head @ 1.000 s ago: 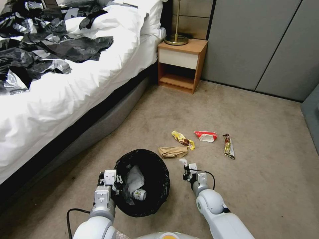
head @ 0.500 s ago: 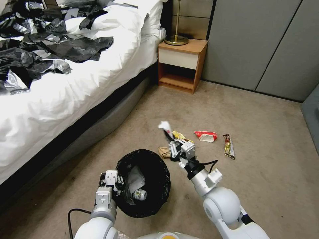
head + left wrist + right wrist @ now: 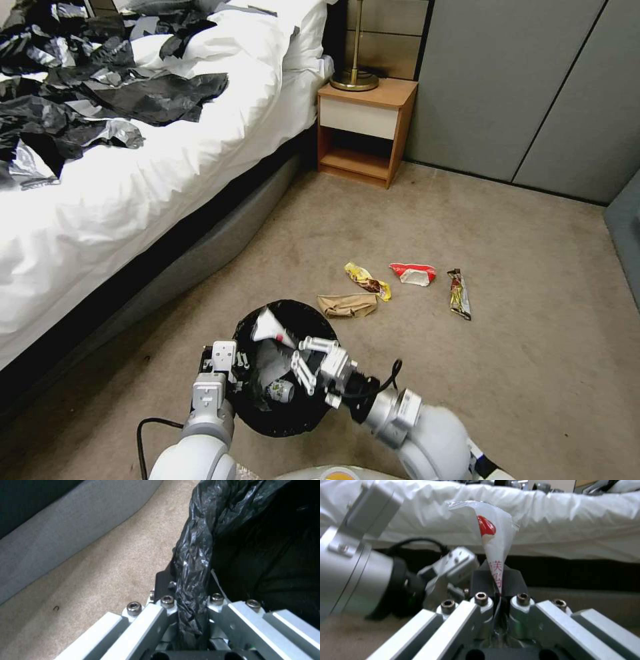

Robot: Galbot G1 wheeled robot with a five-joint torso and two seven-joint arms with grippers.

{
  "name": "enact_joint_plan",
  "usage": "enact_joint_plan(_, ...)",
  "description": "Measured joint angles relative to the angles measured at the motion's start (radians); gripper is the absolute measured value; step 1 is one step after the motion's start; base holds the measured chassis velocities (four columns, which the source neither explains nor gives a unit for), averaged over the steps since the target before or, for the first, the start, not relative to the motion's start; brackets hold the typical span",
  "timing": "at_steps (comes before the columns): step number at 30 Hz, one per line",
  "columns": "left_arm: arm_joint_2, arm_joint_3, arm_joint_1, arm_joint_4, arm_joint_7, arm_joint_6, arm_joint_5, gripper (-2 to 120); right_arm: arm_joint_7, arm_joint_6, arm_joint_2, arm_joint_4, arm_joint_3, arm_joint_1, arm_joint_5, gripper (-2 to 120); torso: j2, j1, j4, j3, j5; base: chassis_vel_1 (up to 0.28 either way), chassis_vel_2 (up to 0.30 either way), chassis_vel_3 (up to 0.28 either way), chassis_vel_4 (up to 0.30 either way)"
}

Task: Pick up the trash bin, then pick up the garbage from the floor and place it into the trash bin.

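Right hand (image 3: 288,352) pinching clear red-printed plastic scrap (image 3: 271,327) over round black-lined trash bin (image 3: 313,317); left hand (image 3: 191,600) clamped on rim. Risk: light scrap clinging or drifting past onto carpet.

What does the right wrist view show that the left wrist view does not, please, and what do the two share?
The right wrist view alone shows the right gripper shut on a clear wrapper with red print, the white bedding behind, and the left gripper farther off. The left wrist view alone shows the left gripper shut on the trash bin at its black-bagged rim, beside the bed's grey base. Both share a gripper closed on something and the beige carpet.
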Motion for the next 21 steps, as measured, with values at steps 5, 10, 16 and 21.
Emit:
enact_joint_plan(5,0.000,-0.003,-0.013,0.002,0.000,0.004,-0.010,1,-0.021,0.014,-0.001,-0.034,0.008,-0.021,-0.013,0,0.000,0.000,0.0000,0.000,0.0000,0.000,0.000,0.000,0.000)
enact_joint_plan(10,0.001,-0.009,-0.017,0.002,0.000,0.007,-0.017,1,-0.033,0.018,0.004,-0.069,0.026,-0.018,-0.026,4,0.000,0.000,-0.0001,0.000,-0.0001,0.000,0.000,0.000,0.000)
enact_joint_plan(16,0.000,-0.011,-0.015,-0.002,0.001,0.007,-0.017,1,-0.033,0.017,0.014,-0.076,0.026,-0.010,-0.027,25,0.000,0.000,-0.0001,0.000,-0.0001,0.000,0.000,0.000,0.000)
enact_joint_plan(21,0.000,-0.013,-0.018,-0.004,0.001,0.010,-0.020,1,-0.031,0.012,0.011,-0.072,0.030,-0.006,-0.027,41,0.000,0.000,-0.0001,0.000,-0.0002,0.000,0.000,0.000,0.000)
